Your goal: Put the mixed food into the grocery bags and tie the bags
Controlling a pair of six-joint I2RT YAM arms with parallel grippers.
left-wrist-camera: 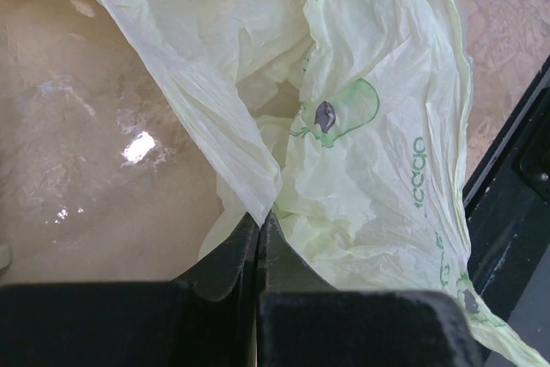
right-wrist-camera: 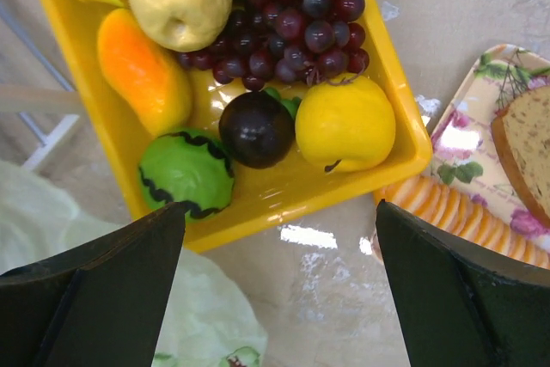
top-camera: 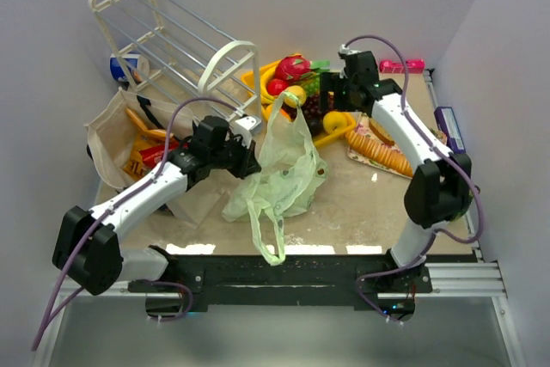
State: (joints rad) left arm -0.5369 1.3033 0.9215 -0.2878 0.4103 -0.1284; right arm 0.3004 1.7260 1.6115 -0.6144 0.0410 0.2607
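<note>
- Left tool (left-wrist-camera: pixel 258 228): clenched on a fold of the pale-green plastic bag (left-wrist-camera: pixel 369 126).
- The plastic bag lies crumpled on the worktop (left-wrist-camera: pixel 77 169), on the near side of the yellow tray (right-wrist-camera: pixel 391 118).
- Right tool (right-wrist-camera: pixel 277 212): released, jaws wide, nothing between them, hovering over the tray's near rim.
- The purple grapes (right-wrist-camera: pixel 296 27) and other toy fruit sit in the tray.
- The beige tote (top-camera: pixel 112 139) stands left of the tray, well apart.
</note>
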